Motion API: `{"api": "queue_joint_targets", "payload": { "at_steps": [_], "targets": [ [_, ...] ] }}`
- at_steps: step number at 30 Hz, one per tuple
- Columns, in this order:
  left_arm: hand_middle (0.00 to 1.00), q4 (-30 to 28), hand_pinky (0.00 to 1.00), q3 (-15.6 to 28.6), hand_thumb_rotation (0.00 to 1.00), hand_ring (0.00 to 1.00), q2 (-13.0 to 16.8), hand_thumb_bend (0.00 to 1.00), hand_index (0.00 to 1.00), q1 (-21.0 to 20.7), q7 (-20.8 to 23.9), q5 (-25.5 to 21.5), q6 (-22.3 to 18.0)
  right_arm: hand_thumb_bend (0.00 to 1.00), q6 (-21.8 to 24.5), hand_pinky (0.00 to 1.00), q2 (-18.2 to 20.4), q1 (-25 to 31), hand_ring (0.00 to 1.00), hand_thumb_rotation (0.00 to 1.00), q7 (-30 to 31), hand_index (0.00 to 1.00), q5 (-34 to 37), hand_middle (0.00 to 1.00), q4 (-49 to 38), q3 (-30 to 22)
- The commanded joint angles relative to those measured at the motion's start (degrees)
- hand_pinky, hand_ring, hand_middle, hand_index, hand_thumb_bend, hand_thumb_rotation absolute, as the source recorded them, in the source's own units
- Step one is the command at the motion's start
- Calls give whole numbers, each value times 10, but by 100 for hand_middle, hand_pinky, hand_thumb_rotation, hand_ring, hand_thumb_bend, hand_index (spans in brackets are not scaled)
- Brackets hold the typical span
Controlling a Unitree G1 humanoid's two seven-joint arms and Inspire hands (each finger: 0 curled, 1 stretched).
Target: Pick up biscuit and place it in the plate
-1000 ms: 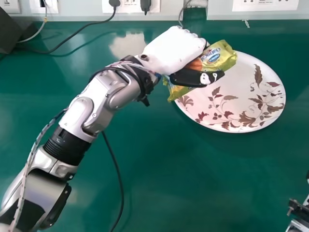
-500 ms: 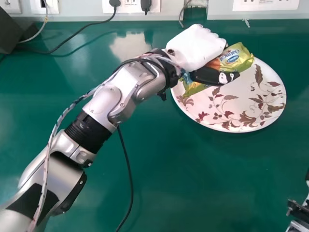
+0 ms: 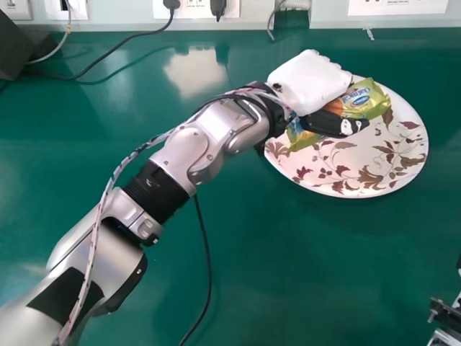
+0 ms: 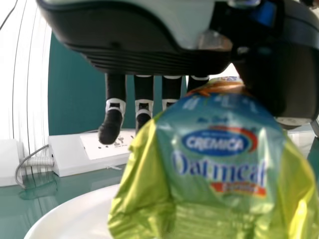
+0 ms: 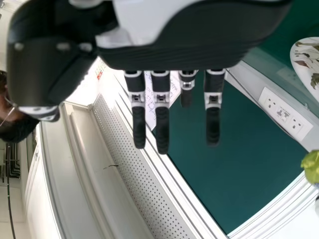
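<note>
My left hand (image 3: pixel 310 81) is over the upper left part of the round white plate (image 3: pixel 360 169) with brown leaf patterns. The green-yellow biscuit packet (image 3: pixel 371 101) is pinched between its thumb and fingers, above the plate. In the left wrist view the packet (image 4: pixel 219 174) is close to my left hand (image 4: pixel 144 97), near the thumb, with the white plate (image 4: pixel 82 214) beyond it. My right hand (image 5: pixel 161 114) has straight fingers and holds nothing; at the right of that view are the plate (image 5: pixel 306 62) and packet (image 5: pixel 311 167).
A green table (image 3: pixel 288 274) bears the plate. Wall sockets (image 3: pixel 194 7) and cables run along the back, and a dark box (image 3: pixel 25 47) stands at the back left. A black cable (image 3: pixel 207 267) hangs beside the left arm. Metal parts (image 3: pixel 448 317) show at the right edge.
My left hand has moved right, then slightly toward the robot, carrying the packet farther over the plate. The plate has stayed in place.
</note>
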Motion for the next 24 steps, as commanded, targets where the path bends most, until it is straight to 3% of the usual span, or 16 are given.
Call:
{"api": "queue_joint_targets", "payload": {
  "at_steps": [1, 7, 16, 21, 24],
  "targets": [
    [46, 16, 15, -11, 0, 36, -9, 50, 54, -20, 18, 1, -8, 82, -5, 49, 35, 2, 59, 7, 3, 69, 2, 62, -4, -3],
    [47, 66, 17, -26, 0, 36, -30, 50, 54, -40, 41, 1, -19, 85, -3, 45, 35, 5, 54, 10, 3, 61, 10, 58, -8, -6],
    [47, 161, 16, -35, 0, 36, -67, 50, 54, -78, 54, -6, -9, 84, 2, 52, 29, 2, 60, 10, 2, 66, 11, 64, -7, -14],
    [47, 196, 16, -42, 0, 36, -82, 50, 53, -88, 66, -12, -8, 84, 7, 37, 28, 1, 50, 7, 6, 68, 21, 58, -8, -16],
    [47, 216, 16, -42, 0, 37, -91, 50, 53, -91, 68, -18, -7, 83, 8, 42, 29, -1, 55, 6, 5, 70, 21, 61, -7, -18]
  ]
}}
